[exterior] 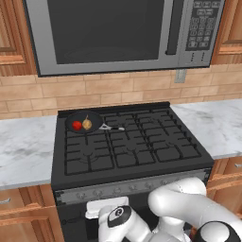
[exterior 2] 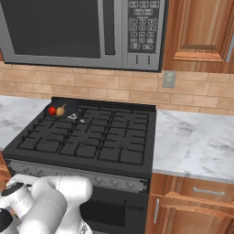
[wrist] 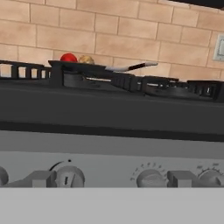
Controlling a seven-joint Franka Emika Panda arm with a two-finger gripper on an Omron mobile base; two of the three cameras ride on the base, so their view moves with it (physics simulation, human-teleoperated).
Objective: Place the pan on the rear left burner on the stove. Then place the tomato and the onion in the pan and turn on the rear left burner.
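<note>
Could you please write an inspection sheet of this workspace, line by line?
Surface: stove with black grates; marble counter on both sides.
Job's things: pan sits on the rear left burner; tomato and onion lie inside it, side by side; the handle points right.
Clutter: nothing seen.
Hand: low before the stove's front, facing the knobs; its state is not visible in the pictures.
Cables: nothing seen.
Surroundings: microwave above, brick backsplash, wall outlet, wooden cabinets.

Red tomato (exterior: 76, 125), tan onion (exterior: 87, 124), black pan (exterior: 94, 119).
</note>
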